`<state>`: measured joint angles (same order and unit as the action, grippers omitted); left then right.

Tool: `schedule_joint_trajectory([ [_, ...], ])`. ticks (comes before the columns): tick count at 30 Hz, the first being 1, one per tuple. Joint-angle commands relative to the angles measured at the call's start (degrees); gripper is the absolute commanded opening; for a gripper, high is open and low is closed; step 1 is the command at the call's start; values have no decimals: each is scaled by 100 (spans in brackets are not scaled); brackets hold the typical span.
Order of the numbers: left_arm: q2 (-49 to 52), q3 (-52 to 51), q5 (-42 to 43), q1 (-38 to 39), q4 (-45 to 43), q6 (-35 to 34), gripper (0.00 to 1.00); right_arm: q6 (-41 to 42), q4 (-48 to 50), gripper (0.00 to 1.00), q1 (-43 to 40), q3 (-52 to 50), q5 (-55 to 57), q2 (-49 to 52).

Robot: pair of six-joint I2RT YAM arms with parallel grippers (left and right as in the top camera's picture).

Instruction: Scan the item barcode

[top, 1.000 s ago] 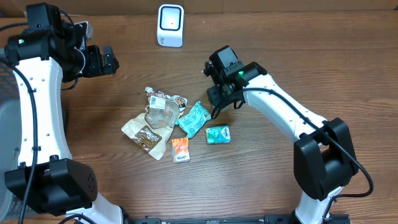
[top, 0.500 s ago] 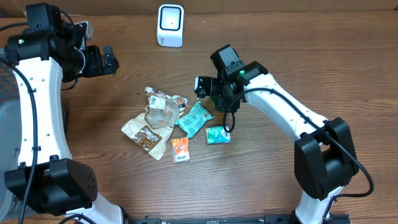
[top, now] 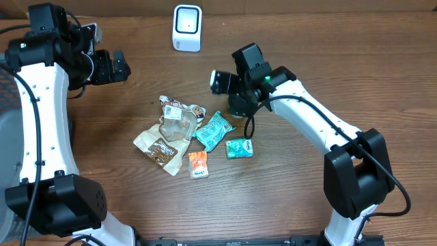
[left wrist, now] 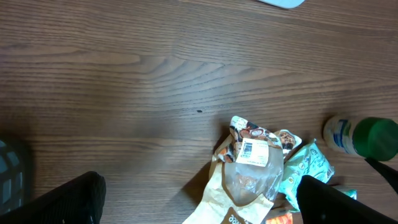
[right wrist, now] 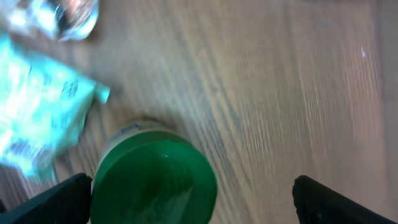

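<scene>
A white bottle (top: 217, 80) with a green cap (right wrist: 155, 180) stands upright on the wooden table, above and right of the snack pile. The left wrist view shows the same bottle (left wrist: 359, 137) at the right edge. My right gripper (top: 228, 86) is open around its cap end. The cap sits close by the left finger, with a wide gap to the right finger (right wrist: 342, 200). The white scanner (top: 187, 27) stands at the table's back. My left gripper (top: 117, 66) hangs open and empty at the far left, its fingers (left wrist: 65, 200) wide apart.
A pile of packets lies mid-table: a brown and clear bag (top: 166, 134) with a barcode label (left wrist: 252, 150), a teal pouch (top: 213, 130), a small teal packet (top: 239, 147) and an orange packet (top: 198, 165). A grey bin edge (left wrist: 11, 180) shows at the left.
The right gripper swung from over the teal pouch up and to the left. Its jaws went from partly closed to wide open. The white bottle is mostly hidden beneath it. The left arm stayed put.
</scene>
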<state>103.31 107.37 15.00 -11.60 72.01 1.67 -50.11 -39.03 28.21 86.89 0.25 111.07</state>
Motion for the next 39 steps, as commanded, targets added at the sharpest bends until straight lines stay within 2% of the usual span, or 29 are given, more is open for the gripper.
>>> schedule_joint_trajectory([
  [1, 50, 2, 109, 70, -11, 94, 100, 2559, 131, 100, -17, 284, -39, -308],
  [9, 50, 2, 109, 70, -9, 94, 100, 6371, -181, 100, -33, 306, -39, -343],
  [11, 50, 2, 109, 70, -9, 94, 100, 6496, -254, 100, -33, 306, -33, -337],
  [13, 50, 2, 109, 70, -9, 94, 99, 6594, -212, 94, -33, 306, 28, -317],
  [16, 50, 2, 109, 70, -9, 94, 100, 7628, -243, 82, -33, 306, 348, -260],
  [19, 50, 2, 109, 70, -9, 92, 99, 8397, -306, 82, -31, 306, 369, -175],
  [26, 50, 2, 109, 70, -11, 94, 99, 8835, -356, 82, 24, 306, 337, 227],
  [31, 50, 2, 109, 70, -9, 92, 100, 8828, -426, 82, 24, 306, 24, 417],
  [35, 50, 2, 109, 70, -9, 94, 100, 8773, -533, 77, 22, 306, 22, 417],
  [39, 50, 2, 109, 70, -9, 94, 100, 8249, -619, 65, 22, 308, 4, 413],
])
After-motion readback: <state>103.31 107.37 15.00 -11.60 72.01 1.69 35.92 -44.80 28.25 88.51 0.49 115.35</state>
